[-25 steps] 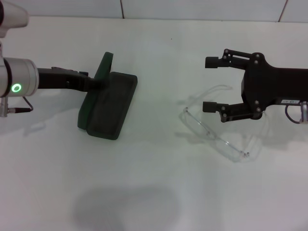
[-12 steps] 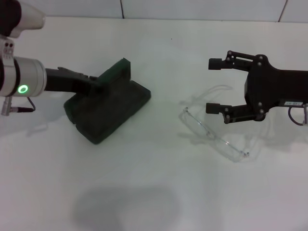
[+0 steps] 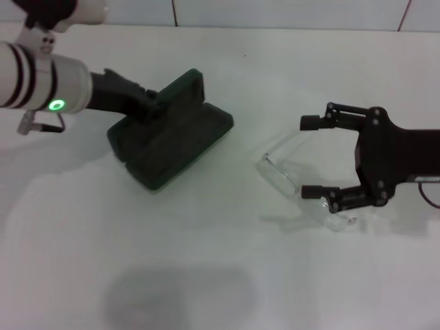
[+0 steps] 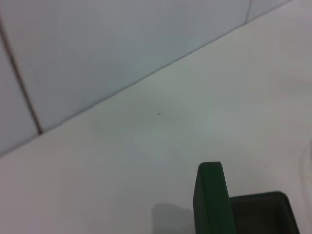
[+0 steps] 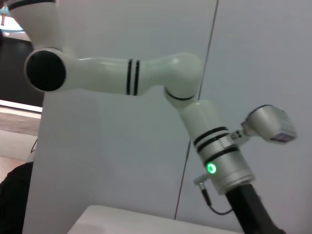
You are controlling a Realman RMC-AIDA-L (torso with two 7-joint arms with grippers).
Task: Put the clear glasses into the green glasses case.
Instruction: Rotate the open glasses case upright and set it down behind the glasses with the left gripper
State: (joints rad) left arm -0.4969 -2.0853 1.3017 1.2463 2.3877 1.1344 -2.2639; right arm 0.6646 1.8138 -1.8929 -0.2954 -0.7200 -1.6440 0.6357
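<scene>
Gripping, left gripper (image 3: 152, 108): closed on the far-left edge of the green glasses case (image 3: 172, 130), at the hinge side where lid meets base; the fingers themselves are hidden against the dark case.
Green glasses case: lies open at the far left of the white table (image 3: 206, 261), set at a slant, lid raised toward the far side; in the left wrist view the upright lid edge (image 4: 210, 200) and a corner of the dark tray are seen.
Clear glasses (image 3: 295, 180): rest on the table right of centre, well apart from the case.
Right gripper (image 3: 309, 157): spread wide open, nothing held; one finger is seen far of the glasses, the other near, over the lens end.
Right wrist view: the left arm (image 5: 146, 80) and a wall are shown.
</scene>
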